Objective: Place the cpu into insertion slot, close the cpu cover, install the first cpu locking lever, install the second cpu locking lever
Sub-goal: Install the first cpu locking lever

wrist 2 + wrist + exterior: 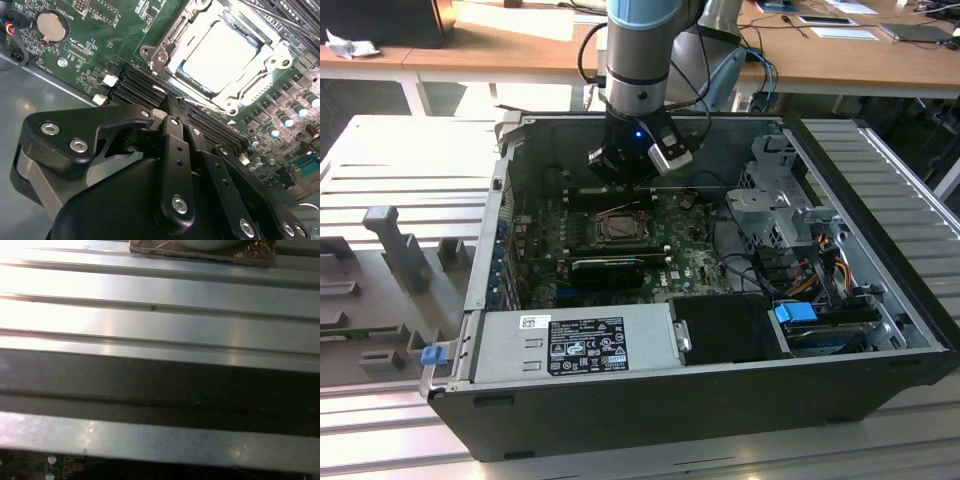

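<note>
Two arms, one open computer case: cpu seated, cover down, lever work in hand.
Exterior view: gripper [625,165] hangs inside the case [880,200] just beyond the insertion slot [620,228], mid-board, far from the grey power supply [575,340]. Second wrist view: gripper [176,102] fingers pressed together, holding nothing, tips just beside the cpu cover [170,35]; cpu [220,55] pale, glaring, lying flat under the silver frame. Judged step: locking levers; it calls for a fine hook and push. First wrist view: ribbed metal tabletop [160,325].
</note>
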`<action>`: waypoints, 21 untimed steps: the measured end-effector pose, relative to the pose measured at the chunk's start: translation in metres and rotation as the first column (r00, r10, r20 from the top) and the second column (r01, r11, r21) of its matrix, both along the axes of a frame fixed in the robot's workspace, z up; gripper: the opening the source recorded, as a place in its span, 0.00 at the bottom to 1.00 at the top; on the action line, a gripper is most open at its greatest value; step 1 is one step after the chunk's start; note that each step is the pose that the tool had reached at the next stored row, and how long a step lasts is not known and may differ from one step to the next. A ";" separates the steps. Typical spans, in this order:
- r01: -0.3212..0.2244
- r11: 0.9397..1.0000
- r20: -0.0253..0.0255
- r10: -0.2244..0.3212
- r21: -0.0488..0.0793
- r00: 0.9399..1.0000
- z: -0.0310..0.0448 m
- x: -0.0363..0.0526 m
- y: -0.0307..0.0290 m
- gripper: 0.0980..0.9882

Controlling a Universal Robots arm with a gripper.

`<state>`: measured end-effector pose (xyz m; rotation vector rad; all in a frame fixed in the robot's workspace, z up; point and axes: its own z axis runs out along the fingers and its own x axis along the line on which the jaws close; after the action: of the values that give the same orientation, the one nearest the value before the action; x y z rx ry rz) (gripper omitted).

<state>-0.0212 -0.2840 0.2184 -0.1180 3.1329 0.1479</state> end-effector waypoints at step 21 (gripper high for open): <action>0.000 1.000 0.000 0.000 -0.012 1.000 -0.0141 0.0039 -0.0001 0.01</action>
<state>-0.0174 -0.2841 0.2044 -0.1182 3.1343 0.1292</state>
